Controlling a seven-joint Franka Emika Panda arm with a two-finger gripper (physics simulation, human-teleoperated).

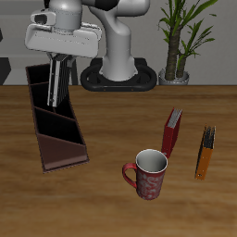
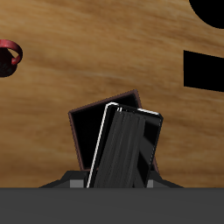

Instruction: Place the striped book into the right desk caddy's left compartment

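My gripper (image 1: 57, 67) is shut on the striped book (image 1: 56, 85), which hangs upright from the fingers over the middle part of the right desk caddy (image 1: 65, 155). The book's lower end is above the caddy's rim, over the middle compartments. In the wrist view the book (image 2: 128, 149) is a dark striped slab with a pale edge. It stands in front of a brown-rimmed, black-floored compartment of the caddy (image 2: 80, 118). My fingertips show on either side of the book there.
A red patterned mug (image 1: 148, 173) stands near the table's front edge and also shows in the wrist view (image 2: 9, 58). A red book (image 1: 172, 131) and an orange book (image 1: 205, 151) stand upright beyond it. The robot base (image 1: 120, 67) and a potted plant (image 1: 179, 42) are at the back.
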